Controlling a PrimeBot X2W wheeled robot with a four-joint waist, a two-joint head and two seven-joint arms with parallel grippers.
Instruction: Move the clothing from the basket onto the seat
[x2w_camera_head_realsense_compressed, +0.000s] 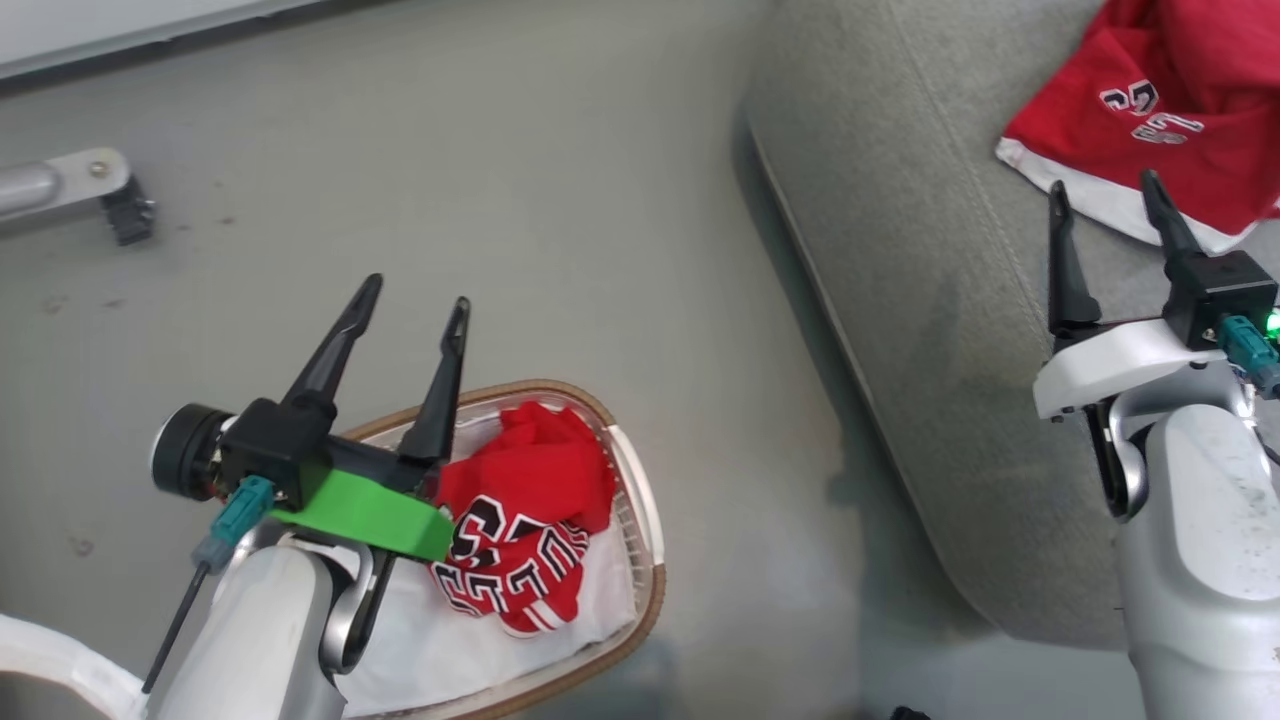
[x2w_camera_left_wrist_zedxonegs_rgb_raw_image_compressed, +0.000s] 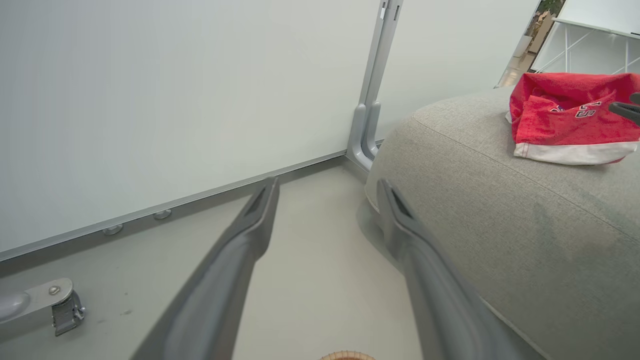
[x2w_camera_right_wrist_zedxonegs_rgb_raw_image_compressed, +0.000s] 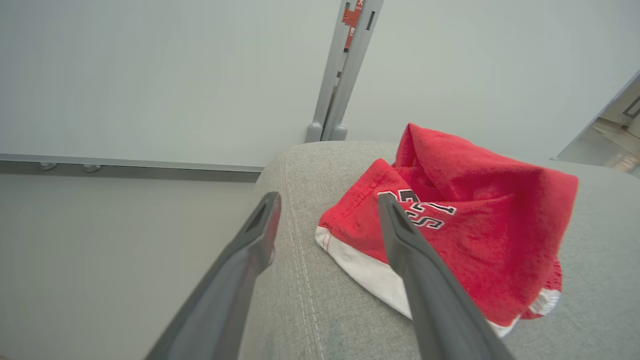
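Observation:
The basket stands on the floor at the lower left, its white liner showing. In it lies a crumpled red garment with big black-and-white lettering and striped trim. My left gripper hangs open above the basket's far left rim, holding nothing; the left wrist view has it pointing at the floor and wall. A second red garment with a white hem band lies on the seat. My right gripper is open just short of that hem, fingers empty.
A grey floor strip separates the basket from the seat's rounded edge. A metal leg with a caster sits at far left. Behind is a white wall panel with a grey upright post.

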